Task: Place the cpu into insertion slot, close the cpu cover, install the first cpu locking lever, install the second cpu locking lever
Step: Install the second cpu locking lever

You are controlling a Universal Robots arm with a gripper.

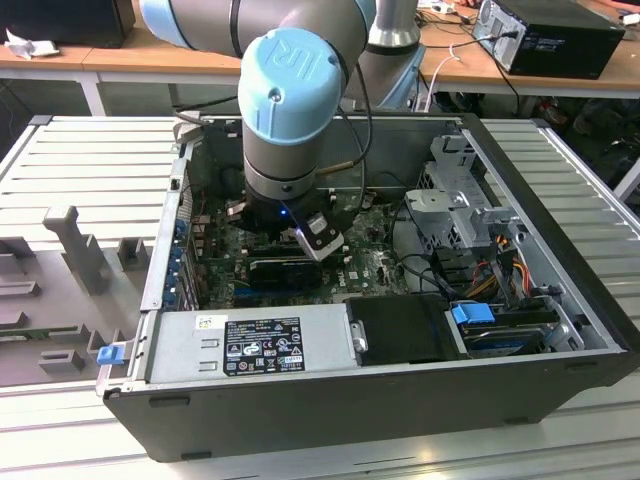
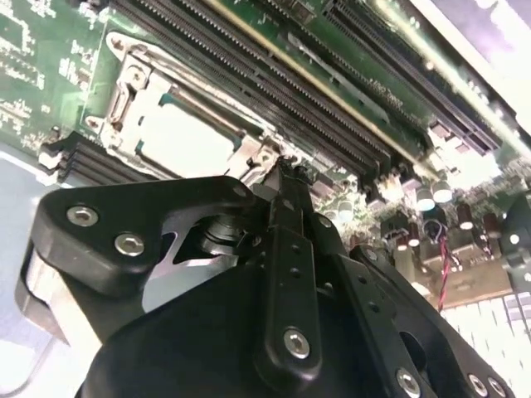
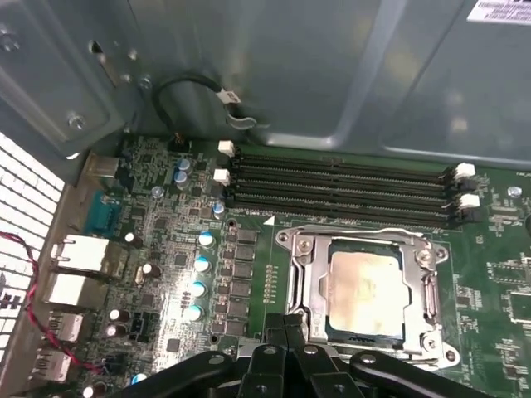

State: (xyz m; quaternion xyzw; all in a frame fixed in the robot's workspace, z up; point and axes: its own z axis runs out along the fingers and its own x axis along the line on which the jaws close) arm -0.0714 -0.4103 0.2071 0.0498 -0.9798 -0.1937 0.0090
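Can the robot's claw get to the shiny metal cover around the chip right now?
Probably yes. The claw sits right at the edge of the cpu cover, which lies flat around the cpu. Nothing stands between them; the memory slots are on the far side.

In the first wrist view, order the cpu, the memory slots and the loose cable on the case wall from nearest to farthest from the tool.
1. The cpu, seated in the insertion slot under the cpu cover, just beyond the tool.
2. The memory slots, past the socket.
3. The loose cable, on the grey case wall.
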